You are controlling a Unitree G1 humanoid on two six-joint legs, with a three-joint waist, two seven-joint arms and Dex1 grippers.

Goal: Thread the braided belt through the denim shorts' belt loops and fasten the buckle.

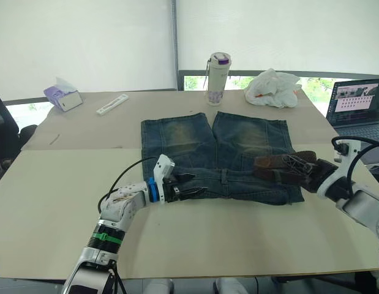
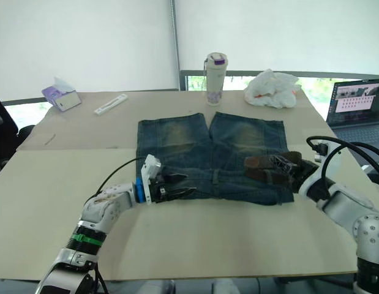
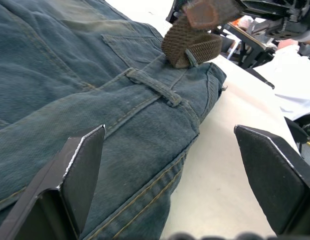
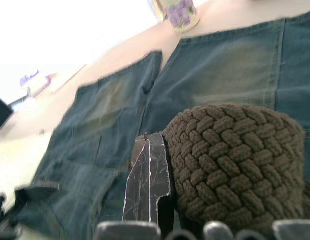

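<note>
Left gripper (image 1: 188, 187): your two black fingers (image 3: 74, 172) stand wide apart and hold nothing. They sit at the waistband of the shorts (image 1: 195, 147), on the robot's left part of it, one finger over the denim and the other over bare table (image 1: 238, 239).

Belt loop (image 3: 153, 86): a narrow denim strip across the waistband, just ahead of the left fingers, with nothing through it. This loop is at the middle of the waistband.

Right gripper (image 1: 311, 173): your fingers are clamped on the belt (image 4: 240, 165), which is folded back on itself into a fat braided bundle. One black finger (image 4: 149, 187) presses against the side of the bundle. The bundle is held above the robot's right end of the waistband, and a brown end of the strap (image 1: 272, 163) sticks out toward the middle of the shorts. You cannot pick out the buckle from these pictures.

Shorts: laid flat near the middle of the table, waistband toward you, legs pointing away, faded patches on both legs.

Beyond the shorts:
- bottle (image 1: 217, 78) with a purple cap, upright, just past the leg hems
- crumpled white bag (image 1: 273, 87), beside the bottle on the robot's right
- tissue box (image 1: 62, 98), far left corner
- flat white strip (image 1: 112, 105), between tissue box and shorts
- open laptop (image 1: 354, 104), off the table's right edge
</note>
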